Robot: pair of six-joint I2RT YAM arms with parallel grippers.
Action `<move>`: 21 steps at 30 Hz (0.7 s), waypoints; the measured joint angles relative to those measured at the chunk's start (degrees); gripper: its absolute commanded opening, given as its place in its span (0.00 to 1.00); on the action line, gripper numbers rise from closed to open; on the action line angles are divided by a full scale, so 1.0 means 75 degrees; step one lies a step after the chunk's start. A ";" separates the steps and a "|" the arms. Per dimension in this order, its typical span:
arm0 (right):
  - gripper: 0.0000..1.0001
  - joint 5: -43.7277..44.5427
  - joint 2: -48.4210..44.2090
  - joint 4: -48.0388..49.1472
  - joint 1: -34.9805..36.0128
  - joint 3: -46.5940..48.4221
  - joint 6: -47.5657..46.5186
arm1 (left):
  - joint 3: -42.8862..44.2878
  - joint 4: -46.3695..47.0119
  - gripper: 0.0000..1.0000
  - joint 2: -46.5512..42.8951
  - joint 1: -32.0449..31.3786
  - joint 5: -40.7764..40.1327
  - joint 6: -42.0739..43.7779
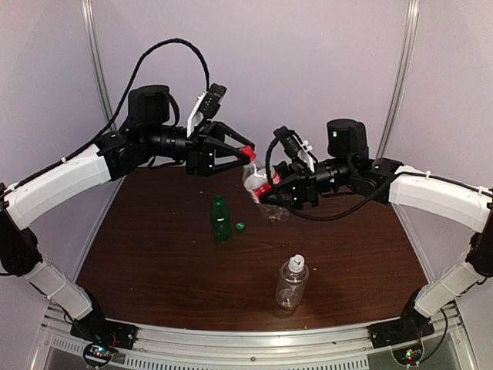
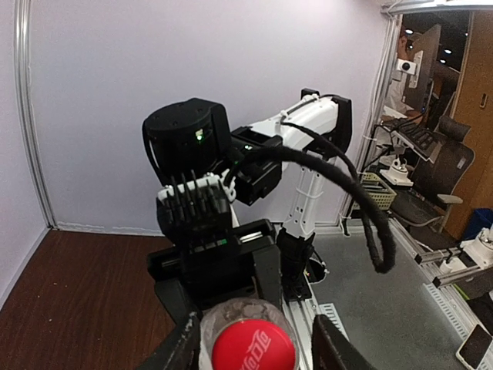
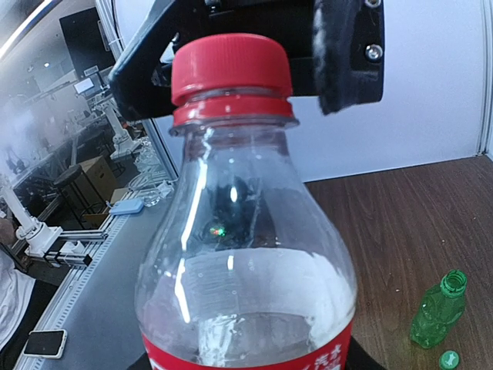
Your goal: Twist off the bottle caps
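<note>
My right gripper [image 1: 273, 196] is shut on the short clear bottle with the red label [image 1: 259, 185] [image 3: 246, 262], holding it tilted above the table. Its red cap [image 1: 249, 154] [image 2: 253, 345] [image 3: 231, 65] sits on the neck. My left gripper [image 1: 246, 151] [image 2: 258, 347] straddles that cap with its jaws open; a narrow gap shows beside one finger [image 3: 350, 54]. The slim green bottle [image 1: 221, 218] [image 3: 437, 308] stands uncapped on the table, its green cap [image 1: 240, 227] [image 3: 448, 359] lying beside it. The larger ribbed clear bottle [image 1: 291, 285] stands nearer, with its white-grey cap [image 1: 296, 262] on.
The brown table [image 1: 154, 262] is bounded by pale walls at the back and sides and a metal rail [image 1: 246, 347] at the near edge. A black cable [image 1: 185, 46] loops above the left arm.
</note>
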 measured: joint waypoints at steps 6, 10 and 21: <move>0.46 -0.0093 0.0023 0.0087 -0.0006 0.0000 0.0137 | 0.0000 0.0073 0.32 0.0108 0.0000 0.0128 -0.0087; 0.45 -0.0099 0.0026 0.0122 -0.0041 0.0000 0.0166 | 0.0000 0.0195 0.33 0.0125 0.0006 0.0090 -0.0085; 0.44 -0.0093 0.0035 0.0166 -0.0119 0.0000 0.0154 | -0.0009 0.0309 0.23 0.0128 0.0006 -0.0166 -0.0201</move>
